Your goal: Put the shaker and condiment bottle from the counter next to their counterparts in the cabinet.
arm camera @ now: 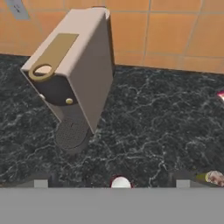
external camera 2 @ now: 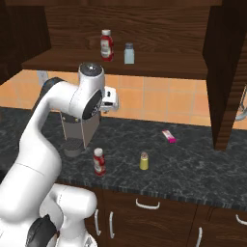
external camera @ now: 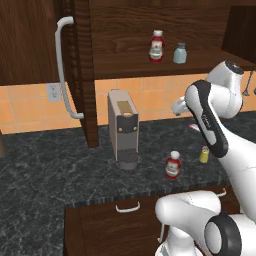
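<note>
The red condiment bottle point(external camera: 173, 165) point(external camera 2: 99, 161) stands on the dark counter near its front edge. The small yellow-green shaker point(external camera: 204, 155) point(external camera 2: 144, 161) stands to its right. My gripper point(external camera: 177, 106) point(external camera 2: 112, 100) hangs open and empty above the counter, higher than both and beside the coffee machine. In the hand view the bottle's white cap point(arm camera: 120, 182) sits low between the wide-apart fingertips point(arm camera: 183, 178), and the shaker's top point(arm camera: 214, 177) shows at lower right. The open cabinet's shelf point(external camera: 130, 64) holds the counterpart red bottle point(external camera: 156, 46) point(external camera 2: 106, 45) and the blue-grey shaker point(external camera: 180, 53) point(external camera 2: 129, 53).
A grey coffee machine point(external camera: 123, 129) point(external camera 2: 77, 130) point(arm camera: 74, 74) stands left of the bottle under the shelf. A pink-and-white tube point(external camera 2: 169, 136) lies further back on the counter. The left cabinet door point(external camera: 82, 70) with its bar handle point(external camera: 62, 65) stands open, as does the right door point(external camera 2: 226, 72). Drawers point(external camera: 127, 206) sit below.
</note>
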